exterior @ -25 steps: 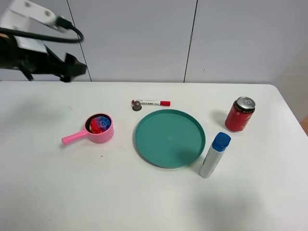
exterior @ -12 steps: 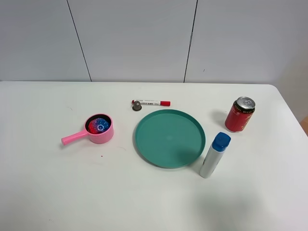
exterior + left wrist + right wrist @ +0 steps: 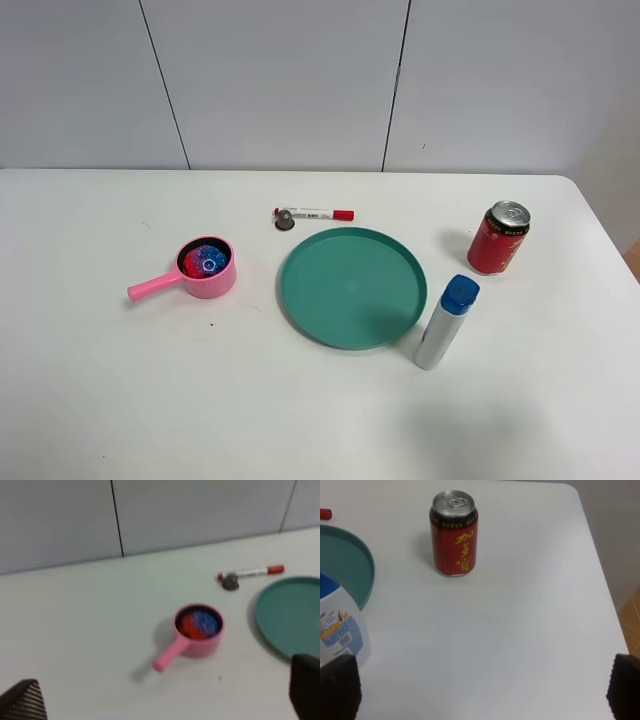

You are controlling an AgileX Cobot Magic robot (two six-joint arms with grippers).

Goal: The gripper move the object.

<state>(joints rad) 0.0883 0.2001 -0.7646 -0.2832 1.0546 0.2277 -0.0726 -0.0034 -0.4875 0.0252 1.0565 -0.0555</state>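
Currently, the object (image 3: 206, 260), a glittery ball mottled red and blue, is seen lying inside a small pink pan (image 3: 205, 270) whose handle points toward the left edge of the white surface (image 3: 120, 400). The pan stands on the left half of the surface, roughly midway between the far and near edges. Just beside it toward the middle, a round teal plate (image 3: 352, 286) is laid flat and bare. Near the far rim of the plate, a white marker (image 3: 315, 213) with a red cap is placed parallel to the far edge, and a small dark round piece (image 3: 285, 221) is found touching or almost touching its uncapped end. A red soda can (image 3: 498, 238) is stood upright toward the right edge, well apart from the pan. A white bottle with a blue cap (image 3: 445, 322) is seen standing upright beside the near right rim of the plate.

No arm is shown in the high view. In the left wrist view, the left gripper (image 3: 165, 700) is seen only as two dark fingertips (image 3: 22, 702) at opposite sides; the jaws are spread wide with nothing between them, and the pan with the ball is seen well ahead of them. In the right wrist view, the right gripper (image 3: 482, 687) is likewise shown by two dark fingertips (image 3: 339, 685) set far apart, the jaws wide and empty, with the can and the bottle ahead.
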